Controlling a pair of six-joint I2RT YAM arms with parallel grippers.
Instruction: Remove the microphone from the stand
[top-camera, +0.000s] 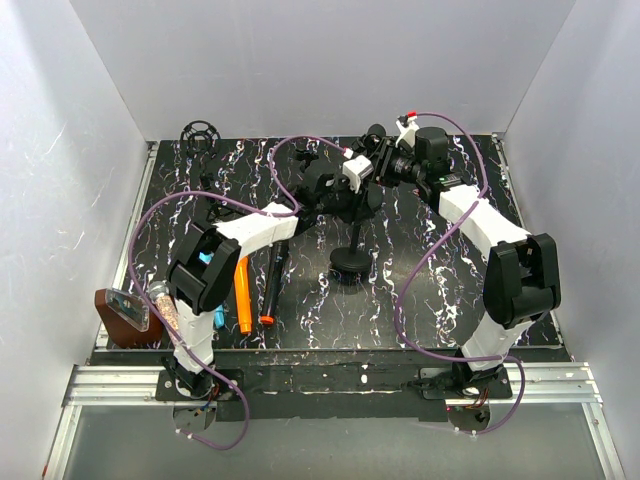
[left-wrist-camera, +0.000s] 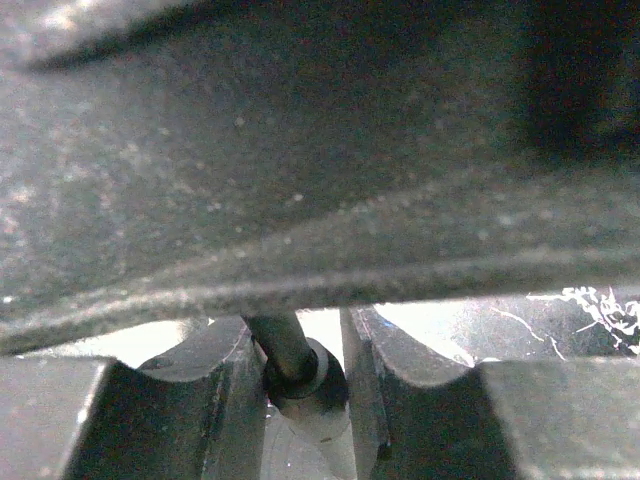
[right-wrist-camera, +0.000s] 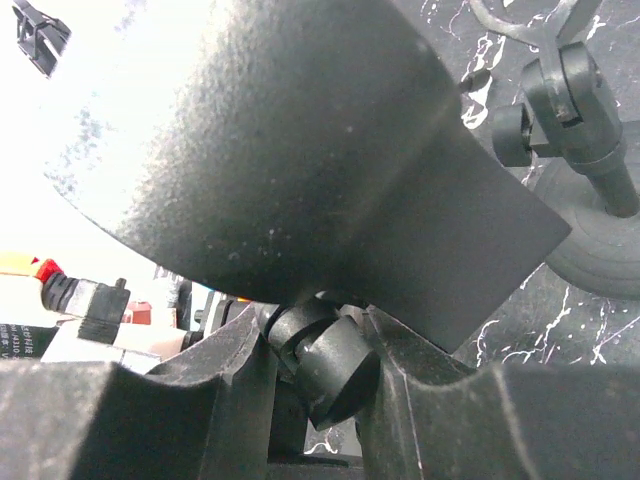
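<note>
1. At the left of the table (top-camera: 450, 300), an orange marker (top-camera: 243, 295) and a black marker (top-camera: 273, 285) lie side by side near the left arm, well apart from the work.
2. The left gripper (left-wrist-camera: 305, 400) reaches to the table's middle. Its jaws stand narrowly apart with a thin dark rod (left-wrist-camera: 285, 350), pale-collared at its end, between them. The rod touches 1 finger, but I cannot tell whether both press on it. A broad dark surface fills the view above, too close to name.
3. The stand (top-camera: 350, 250) is upright on its round base near the middle, on the near side of both grippers. In the right wrist view another stand's upper joint and clip show off to one side, with nothing seated in the part that is visible.
4. The microphone (right-wrist-camera: 300, 150), a big dark barrel, sits up between the 2 grippers, still on the stand.
5. The right gripper (right-wrist-camera: 322, 400) is clamped on a black mount knuckle (right-wrist-camera: 330, 365) under the barrel, 1 finger on each side.
6. Judged from this, the microphone looks still attached to the stand. What is left is taking it off the stand.
</note>
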